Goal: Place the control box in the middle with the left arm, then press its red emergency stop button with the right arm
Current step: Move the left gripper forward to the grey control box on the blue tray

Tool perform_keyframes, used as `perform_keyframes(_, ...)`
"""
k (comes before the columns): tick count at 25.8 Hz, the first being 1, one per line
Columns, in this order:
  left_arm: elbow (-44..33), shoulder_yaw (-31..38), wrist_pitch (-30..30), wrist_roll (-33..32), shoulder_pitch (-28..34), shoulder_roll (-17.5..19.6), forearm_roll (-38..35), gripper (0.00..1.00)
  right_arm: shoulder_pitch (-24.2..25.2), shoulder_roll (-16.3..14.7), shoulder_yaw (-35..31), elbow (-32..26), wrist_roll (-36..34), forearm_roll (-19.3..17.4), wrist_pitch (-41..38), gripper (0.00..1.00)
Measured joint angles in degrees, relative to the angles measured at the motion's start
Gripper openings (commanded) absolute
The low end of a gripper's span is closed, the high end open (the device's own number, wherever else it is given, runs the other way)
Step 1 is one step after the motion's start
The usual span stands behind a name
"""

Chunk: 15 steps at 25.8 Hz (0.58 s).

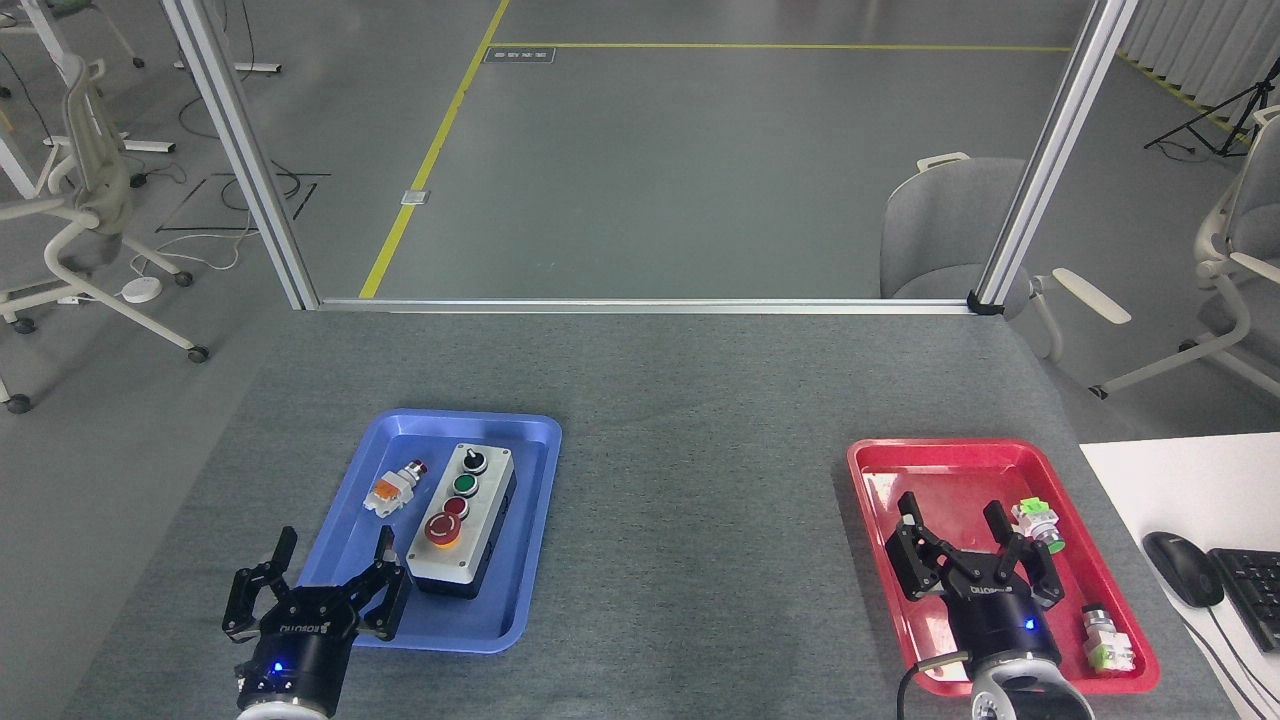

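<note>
grey control box (462, 520) sits in blue tray (535, 435).

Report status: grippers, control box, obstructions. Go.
Left gripper open, empty, at blue tray's near edge. Right gripper open, empty, over red tray. Control box in blue tray, beside loose switch. Table middle bare.

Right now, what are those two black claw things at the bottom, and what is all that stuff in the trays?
Those claws are the robot's own grippers, seen from a camera in its head looking down at a grey table. The left gripper and right gripper are both open and hold nothing. The blue tray holds a grey control box with a big red emergency stop button, beside a small orange-and-white switch. The red tray holds two small green-and-white switch parts.
</note>
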Motion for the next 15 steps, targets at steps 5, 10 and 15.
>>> perform_keyframes(5,-1.2,0.2,0.1,1.5,0.5,-0.3,0.2,0.99,0.0,0.0,0.0,0.0,0.0,0.0,0.0,0.99)
perform_keyframes(10,-3.4,0.4,-0.2,2.4,2.5,-0.9,1.6,0.99,0.0,0.0,0.0,0.0,-0.2,0.0,0.0,0.99)
perform_keyframes(15,-5.5,-1.2,-2.6,2.9,4.4,-2.3,2.8,0.99,0.2,0.1,0.0,0.0,-0.1,0.0,0.0,0.99)
